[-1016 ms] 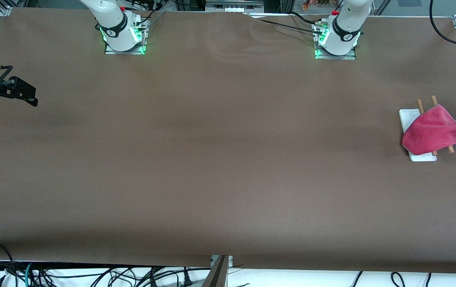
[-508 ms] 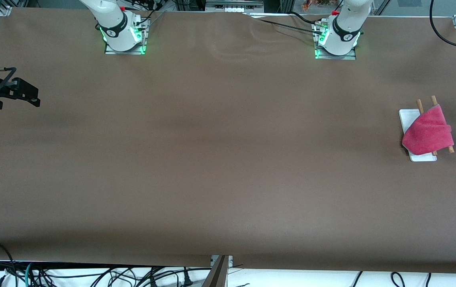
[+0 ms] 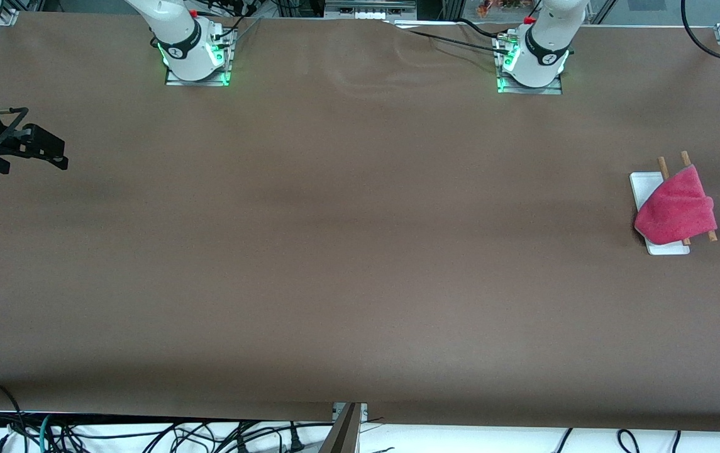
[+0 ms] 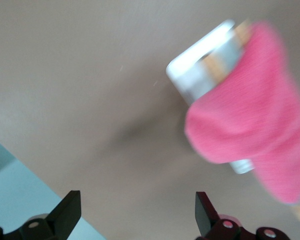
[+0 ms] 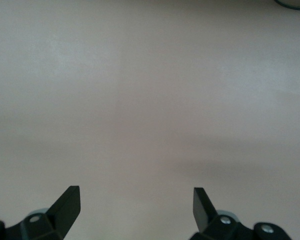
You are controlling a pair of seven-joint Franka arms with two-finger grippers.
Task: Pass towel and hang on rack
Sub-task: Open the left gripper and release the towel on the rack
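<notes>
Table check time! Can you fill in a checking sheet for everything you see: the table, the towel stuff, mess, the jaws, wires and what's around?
Surface: brown table, slightly wrinkled between the arm bases.
Job's things: pink towel draped over the rack rods, toward the left arm's end of the table; white base partly covered.
Clutter: nothing seen.
Grippers: left gripper jaws open, empty, apart from the towel; right gripper jaws open, empty, over bare table at the right arm's end.
Cables: black cables tangled off the table edge nearest the camera.
Surroundings: green-lit arm bases.
</notes>
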